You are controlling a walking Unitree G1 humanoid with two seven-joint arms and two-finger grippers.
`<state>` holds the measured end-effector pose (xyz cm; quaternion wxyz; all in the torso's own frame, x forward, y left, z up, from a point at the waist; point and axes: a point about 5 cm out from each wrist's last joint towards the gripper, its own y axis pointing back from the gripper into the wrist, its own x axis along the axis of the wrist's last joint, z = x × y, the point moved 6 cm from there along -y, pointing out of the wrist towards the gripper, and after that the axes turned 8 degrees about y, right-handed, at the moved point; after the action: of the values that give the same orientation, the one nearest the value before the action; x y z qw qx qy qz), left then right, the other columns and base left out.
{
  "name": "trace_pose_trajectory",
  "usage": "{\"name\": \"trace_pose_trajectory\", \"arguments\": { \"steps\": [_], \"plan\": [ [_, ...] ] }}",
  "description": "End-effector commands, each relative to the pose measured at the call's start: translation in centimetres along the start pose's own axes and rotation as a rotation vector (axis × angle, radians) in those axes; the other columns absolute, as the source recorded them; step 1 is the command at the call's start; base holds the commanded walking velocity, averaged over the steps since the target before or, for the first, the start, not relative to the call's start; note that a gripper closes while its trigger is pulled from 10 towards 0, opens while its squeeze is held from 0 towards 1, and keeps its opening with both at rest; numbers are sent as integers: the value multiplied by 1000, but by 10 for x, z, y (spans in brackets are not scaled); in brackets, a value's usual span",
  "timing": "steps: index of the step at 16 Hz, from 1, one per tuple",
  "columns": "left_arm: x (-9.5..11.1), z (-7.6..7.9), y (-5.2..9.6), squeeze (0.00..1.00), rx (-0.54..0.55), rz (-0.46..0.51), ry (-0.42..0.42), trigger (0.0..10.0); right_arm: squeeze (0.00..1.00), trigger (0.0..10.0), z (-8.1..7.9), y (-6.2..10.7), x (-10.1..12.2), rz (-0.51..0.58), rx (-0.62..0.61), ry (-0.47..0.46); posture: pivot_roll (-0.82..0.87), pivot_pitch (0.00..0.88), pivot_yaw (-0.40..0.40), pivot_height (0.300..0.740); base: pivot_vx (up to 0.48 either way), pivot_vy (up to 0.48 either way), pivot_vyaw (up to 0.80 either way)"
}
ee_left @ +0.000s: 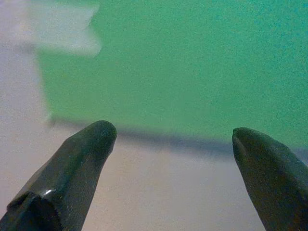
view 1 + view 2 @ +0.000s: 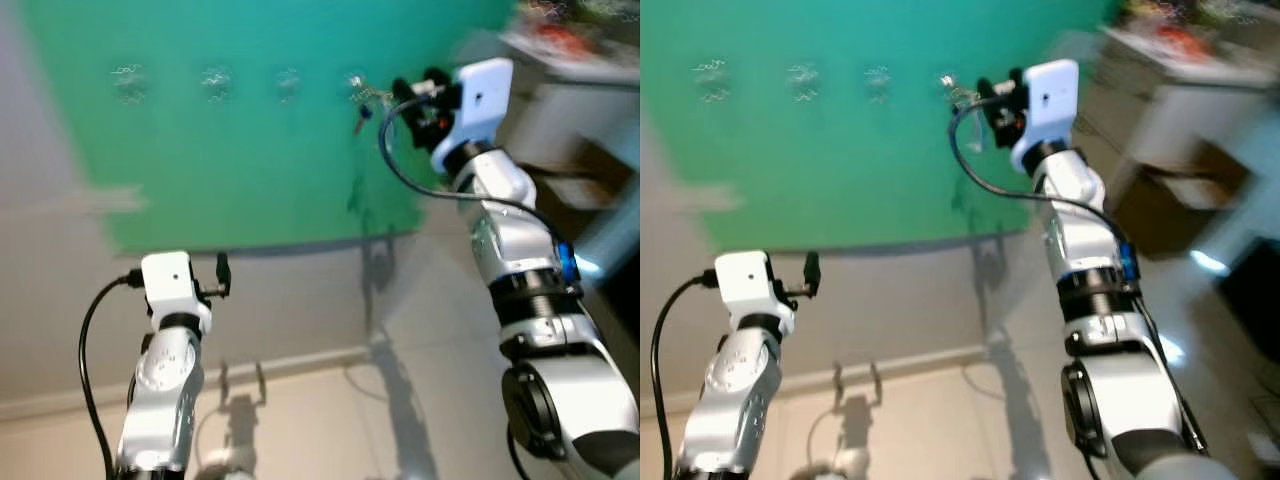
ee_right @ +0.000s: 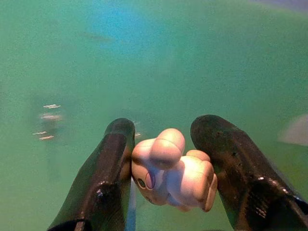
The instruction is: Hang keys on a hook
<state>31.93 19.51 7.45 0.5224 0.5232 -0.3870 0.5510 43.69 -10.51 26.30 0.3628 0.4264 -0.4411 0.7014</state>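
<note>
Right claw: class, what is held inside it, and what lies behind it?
Inside the right claw sits a white figure keychain, gripped between both fingers. Behind it lies the green board, with clear hooks in a row. The keys themselves are blurred, so hook contact cannot be judged.

Ahead of me is a pale wall (image 2: 60,150) with a large green panel (image 2: 250,150) fixed flat against it, its lower edge casting a dark shadow line. Below, a white baseboard (image 2: 300,362) meets a light, glossy floor (image 2: 330,430) that catches shadows and a bright glint of light. Off to my right stands a white cabinet (image 2: 1200,110), blurred, with cluttered things on top that I cannot make out, and a brown box (image 2: 1180,205) beneath it.
</note>
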Motion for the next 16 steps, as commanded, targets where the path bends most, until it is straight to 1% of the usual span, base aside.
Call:
{"name": "trace_pose_trajectory", "arguments": {
  "steps": [1, 3, 4, 5, 8, 11, 12, 13, 15, 16],
  "plan": [
    [1, 7, -2, 0, -20, -3, -1, 10000, 0, 10000, 6, 2, 0, -9, -12, 14, -17, 0, -105, 740, 0, 0, 0],
    [0, 6, -1, 0, -17, -4, 1, 10000, 0, 10000, 2, 2, -5, -33, -5, 35, -15, 0, -107, 740, 0, 0, 0],
    [0, 5, -1, 0, -16, -5, 1, 10000, 980, 10000, 1, 2, -6, -40, -2, 41, -13, 0, -107, 740, 0, 0, 0],
    [0, 5, -1, 0, -15, -5, 1, 10000, 1000, 10000, 1, 2, -7, -44, 1, 39, -14, 0, -108, 740, 0, 0, 0],
    [0, 4, 1, 0, -11, -6, 1, 10000, 1000, 10000, -2, 2, -7, -43, 18, 25, -12, 0, -112, 740, 0, 0, 0],
    [-1, 4, 2, 0, -10, -8, 2, 10000, 1000, 10000, -1, 2, -9, -57, 13, 34, -9, 0, -114, 740, 0, 0, 0],
    [-1, 4, 2, 0, -9, -9, 3, 10000, 0, 10000, -2, 1, -12, -75, 13, 68, -8, 0, -113, 740, 0, 0, 0],
    [-2, 4, 2, 0, -9, -10, 2, 10000, 0, 10000, -2, 1, -12, -78, 12, 79, -9, 0, -112, 740, 0, 0, 0],
    [0, 4, -4, 0, -11, -7, 2, 10000, 0, 10000, 0, 3, -18, -87, 0, 79, -6, 0, -106, 740, 0, 0, 0],
    [3, 7, -13, 0, -22, -1, 0, 10000, 0, 10000, 2, 10, -33, -117, -28, 75, -10, 0, -93, 740, 0, 0, 0]
  ]
}}
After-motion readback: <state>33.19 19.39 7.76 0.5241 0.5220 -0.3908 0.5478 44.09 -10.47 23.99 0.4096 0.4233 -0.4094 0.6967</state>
